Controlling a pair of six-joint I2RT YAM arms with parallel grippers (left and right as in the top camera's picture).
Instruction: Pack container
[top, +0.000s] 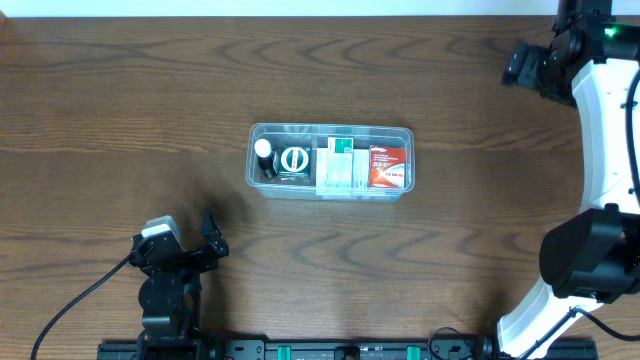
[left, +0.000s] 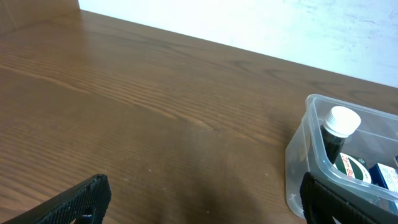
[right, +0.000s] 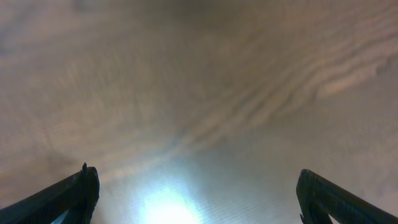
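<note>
**Packed container mid-surface, both claws apart and empty**

Nearest, at the near left of the wooden surface, the left claw sits low with its fingers pointing toward the far side. Its jaws stand wide apart and nothing lies between them. In its wrist view only bare wood grain shows between the two dark fingertips. The claw is well apart from the tub, near and to the left of it.

The container, a clear shallow tub with rounded corners and a rim, lies in the middle of the surface with its long side running left to right. Four things sit inside it in a row:
- At the left end is a dark bottle with a white cap, standing upright.
- Beside it is a round green-and-white item.
- Next comes a white-and-green box.
- At the right end is a red box.

The left wrist view catches the tub's left end at its right edge, with the capped bottle just inside the wall.

Farthest, at the far right corner, the right claw is held off the tub, well apart from it. Its wrist view is blurred, but both fingertips show at the lower corners, spread wide over bare wood with a bright glare patch between them.
</note>
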